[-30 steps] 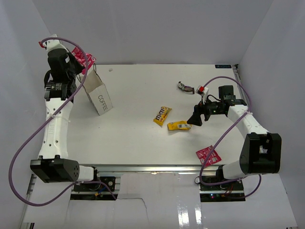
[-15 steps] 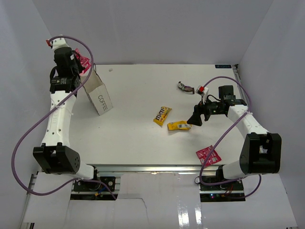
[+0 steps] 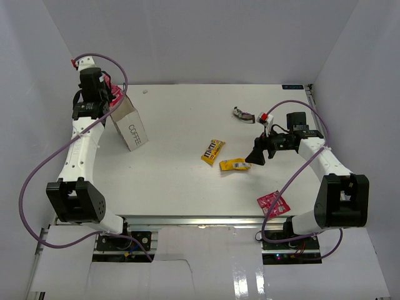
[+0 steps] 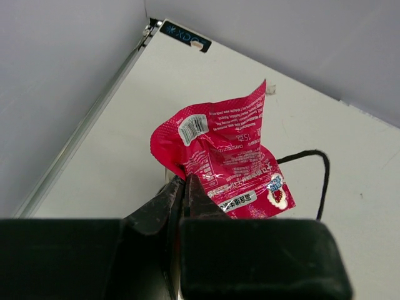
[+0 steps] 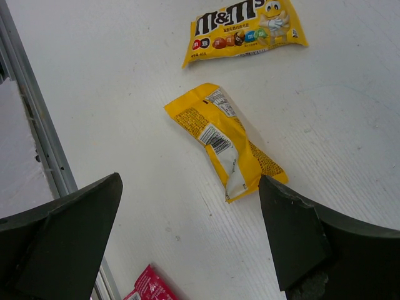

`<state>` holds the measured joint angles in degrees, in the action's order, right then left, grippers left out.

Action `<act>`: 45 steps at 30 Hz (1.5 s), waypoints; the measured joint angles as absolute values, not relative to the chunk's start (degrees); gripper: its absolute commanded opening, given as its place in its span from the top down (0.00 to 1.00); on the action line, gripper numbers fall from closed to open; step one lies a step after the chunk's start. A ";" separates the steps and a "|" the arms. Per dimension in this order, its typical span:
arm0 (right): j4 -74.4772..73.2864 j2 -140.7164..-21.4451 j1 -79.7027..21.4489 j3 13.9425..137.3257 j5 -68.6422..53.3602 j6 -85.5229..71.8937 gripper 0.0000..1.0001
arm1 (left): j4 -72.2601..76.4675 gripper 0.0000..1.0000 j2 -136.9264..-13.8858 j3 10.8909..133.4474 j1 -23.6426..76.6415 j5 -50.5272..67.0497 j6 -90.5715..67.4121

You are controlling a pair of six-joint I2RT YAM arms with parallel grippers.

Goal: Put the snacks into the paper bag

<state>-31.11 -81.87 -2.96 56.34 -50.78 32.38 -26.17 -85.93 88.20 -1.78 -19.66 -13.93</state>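
Observation:
My left gripper (image 3: 104, 95) is shut on a pink-red snack packet (image 3: 113, 94) and holds it at the far left corner, just above the rear rim of the white "COFFEE" paper bag (image 3: 129, 127). In the left wrist view the gripper (image 4: 185, 182) pinches the packet (image 4: 222, 156) by its lower edge, and a dark bag handle (image 4: 323, 181) shows to the right. My right gripper (image 3: 257, 155) is open and empty, just right of a yellow packet (image 3: 234, 164). In the right wrist view the gripper (image 5: 190, 187) hovers over that packet (image 5: 225, 140).
A yellow M&M's packet (image 3: 213, 150) lies mid-table and also shows in the right wrist view (image 5: 247, 28). A second pink-red packet (image 3: 273, 201) lies near the front right edge. A dark packet (image 3: 242, 114) lies at the back right. Walls enclose the table.
My left arm has come down with the pink-red packet, bringing it closer over the paper bag. The right arm has not moved.

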 measured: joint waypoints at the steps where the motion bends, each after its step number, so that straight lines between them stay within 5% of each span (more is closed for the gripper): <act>1: -31.11 -81.87 -2.96 56.34 -50.78 32.38 0.05 | -26.15 1.00 -85.82 87.22 -1.78 -19.68 -13.93; 8: -31.11 -81.87 -2.96 56.34 -50.78 32.38 0.05 | -26.72 0.96 -85.65 82.74 -1.78 -19.40 -13.93; 13: -31.11 -81.87 -2.96 56.34 -50.78 32.38 0.05 | -26.61 0.51 -85.60 82.41 -1.78 -18.68 -14.06; 26: -32.01 -85.95 -4.01 57.52 -50.81 31.83 0.10 | -26.96 0.16 -85.47 85.67 -1.78 -11.00 -15.66; 34: -40.53 -91.15 -12.82 62.48 -47.97 53.30 0.10 | -24.73 0.13 -79.37 88.73 -1.78 6.92 -16.49; 45: -40.34 -104.64 -14.48 71.70 -37.39 77.56 0.03 | -17.96 0.11 -60.77 77.45 -1.76 23.66 -25.89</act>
<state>-40.34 -104.64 -14.48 71.70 -37.39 77.56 -17.96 -60.77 77.45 -1.76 23.66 -25.89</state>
